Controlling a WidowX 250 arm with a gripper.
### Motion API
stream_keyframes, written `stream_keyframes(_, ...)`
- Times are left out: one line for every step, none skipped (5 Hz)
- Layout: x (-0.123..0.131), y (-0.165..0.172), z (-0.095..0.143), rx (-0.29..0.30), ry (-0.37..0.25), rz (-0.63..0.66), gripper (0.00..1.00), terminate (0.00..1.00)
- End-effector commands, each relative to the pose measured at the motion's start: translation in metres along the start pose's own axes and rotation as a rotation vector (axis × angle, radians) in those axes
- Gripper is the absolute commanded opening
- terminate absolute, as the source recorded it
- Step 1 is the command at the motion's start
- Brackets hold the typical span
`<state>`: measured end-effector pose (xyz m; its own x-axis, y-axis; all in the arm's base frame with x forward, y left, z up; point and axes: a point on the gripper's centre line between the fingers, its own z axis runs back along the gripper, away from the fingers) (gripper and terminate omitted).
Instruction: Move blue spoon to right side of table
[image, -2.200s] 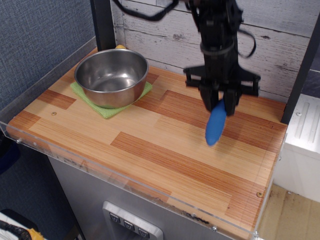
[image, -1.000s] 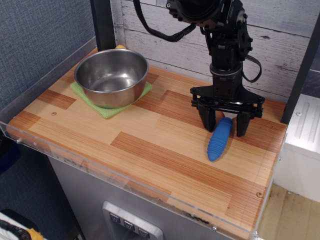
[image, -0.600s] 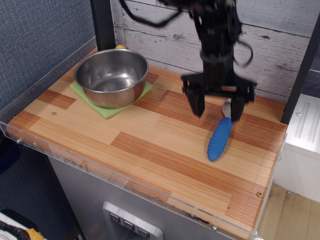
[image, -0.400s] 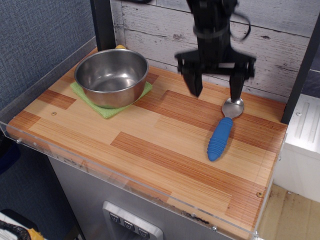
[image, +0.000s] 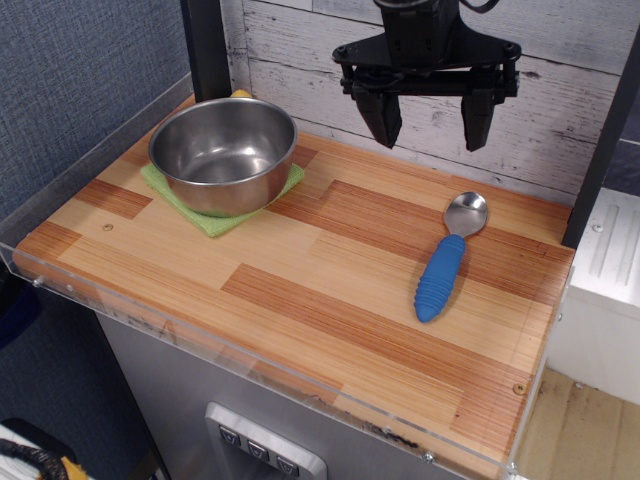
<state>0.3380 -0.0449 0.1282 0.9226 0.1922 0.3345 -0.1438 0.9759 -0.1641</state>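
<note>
Spoon: the short spoon with a shiny silver metal bowl and thick ribbed bright-blue handle (image: 446, 262) lies flat on the right part of the worktop, silver end towards the back wall, handle angled towards the front edge.
Worktop: the rectangular wooden worktop of light and reddish-brown striped planks with a clear acrylic rim (image: 300, 290) carries everything; the spoon sits well inside its rim, so by my reading it is unlikely to slip off.
Gripper: the black robot gripper (image: 428, 118) hangs above the rear of the worktop, clear of the spoon and touching nothing.
Jaws: spread wide apart, empty, pointing down.
Bowl: the round stainless-steel bowl (image: 223, 153) stands upright at the far left on a green square cloth (image: 214, 217), well apart from the spoon.
Why so: the spoon lying free on the right side with the jaws apart above it suggests a finished placement.
Task stage: judged complete, or nearly so; nothing seems left but to clear the arm away.
</note>
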Motion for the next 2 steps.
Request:
stream_keyframes(-0.0159,-0.0053,0.0167,-0.013,-0.038,-0.003,1.00,0.00)
stream_keyframes(-0.0159,-0.0053,0.0167,-0.013,-0.038,-0.003,1.00,1.00)
